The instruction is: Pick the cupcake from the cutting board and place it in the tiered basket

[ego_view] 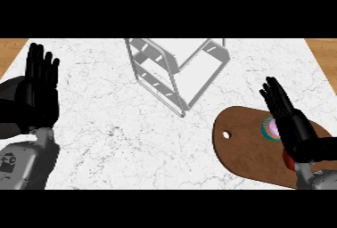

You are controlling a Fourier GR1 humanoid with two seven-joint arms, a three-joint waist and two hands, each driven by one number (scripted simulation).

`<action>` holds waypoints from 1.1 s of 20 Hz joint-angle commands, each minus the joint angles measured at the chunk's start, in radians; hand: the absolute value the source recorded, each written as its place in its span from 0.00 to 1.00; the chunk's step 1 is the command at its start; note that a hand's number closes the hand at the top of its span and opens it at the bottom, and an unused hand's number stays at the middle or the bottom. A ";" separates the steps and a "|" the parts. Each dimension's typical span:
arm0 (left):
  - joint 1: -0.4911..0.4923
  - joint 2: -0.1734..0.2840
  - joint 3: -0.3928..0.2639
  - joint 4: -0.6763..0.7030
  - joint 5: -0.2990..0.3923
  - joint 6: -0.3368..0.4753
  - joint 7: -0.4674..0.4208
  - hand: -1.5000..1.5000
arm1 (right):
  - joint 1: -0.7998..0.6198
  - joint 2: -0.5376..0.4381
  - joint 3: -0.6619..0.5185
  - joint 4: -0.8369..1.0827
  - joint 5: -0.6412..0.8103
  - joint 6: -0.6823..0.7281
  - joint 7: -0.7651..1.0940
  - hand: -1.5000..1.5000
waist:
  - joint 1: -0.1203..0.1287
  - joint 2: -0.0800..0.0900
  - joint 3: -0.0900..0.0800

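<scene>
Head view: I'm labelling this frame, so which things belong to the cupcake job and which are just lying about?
Job:
cupcake, mostly hidden behind the right hand
board under it
basket, up the counter
right hand, open over the cupcake

Lying about:
red thing on the board, partly hidden
left hand, open, resting at the left edge

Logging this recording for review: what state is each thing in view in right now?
cupcake: on the cutting board, partly hidden behind the right hand.
cutting board: flat on the counter, at the right.
tiered basket: on the counter, nothing seen inside.
right hand: open, fingers straight, over the board.
left hand: open, resting at the left edge.
</scene>
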State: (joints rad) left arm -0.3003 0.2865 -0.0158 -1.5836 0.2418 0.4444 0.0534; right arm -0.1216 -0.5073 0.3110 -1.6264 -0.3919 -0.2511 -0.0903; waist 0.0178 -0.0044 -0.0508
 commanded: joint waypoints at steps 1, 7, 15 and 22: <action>0.054 0.005 0.018 0.009 0.049 -0.061 -0.004 0.50 | 0.016 -0.010 -0.029 -0.032 0.052 -0.048 -0.038 1.00 | -0.020 0.002 0.049; 0.149 0.014 -0.128 0.082 0.045 -0.176 0.103 0.50 | 0.163 -0.031 -0.347 0.059 0.125 -0.381 -0.172 1.00 | -0.195 0.007 0.048; 0.109 0.015 -0.205 0.063 0.065 -0.296 0.182 0.50 | 0.398 0.197 -0.300 -0.073 0.252 -0.532 -0.489 0.00 | -0.038 0.002 0.050; 0.141 -0.014 -0.226 0.094 0.045 -0.307 0.124 0.50 | 0.649 0.038 -0.167 -0.218 0.548 -0.725 -0.105 0.00 | -0.029 0.008 0.042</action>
State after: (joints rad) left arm -0.1749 0.2819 -0.2265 -1.4846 0.3009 0.1340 0.1835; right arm 0.4065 -0.4087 0.0997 -1.7973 0.0162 -0.8820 -0.3374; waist -0.0249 0.0006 -0.0053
